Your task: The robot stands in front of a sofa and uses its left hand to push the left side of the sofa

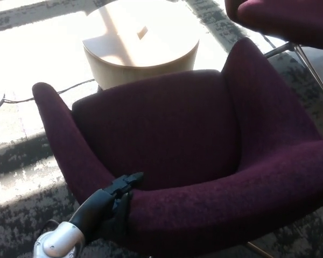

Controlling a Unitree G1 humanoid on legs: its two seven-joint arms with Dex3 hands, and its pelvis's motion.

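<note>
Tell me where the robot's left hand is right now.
In the head view, the black left hand is at the lower left, pressed against the outer left corner of the dark purple fabric sofa, where armrest meets back.

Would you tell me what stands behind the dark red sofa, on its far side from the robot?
Behind the sofa stands a round pale wooden table in sunlight, with a dark cable on the carpet to its left. The sofa's edge hides the table's base.

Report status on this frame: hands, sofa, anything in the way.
Left hand pressed against sofa's left back edge, grip unclear. Right hand not in view. Round wooden table close ahead of sofa; black cable on floor.
</note>
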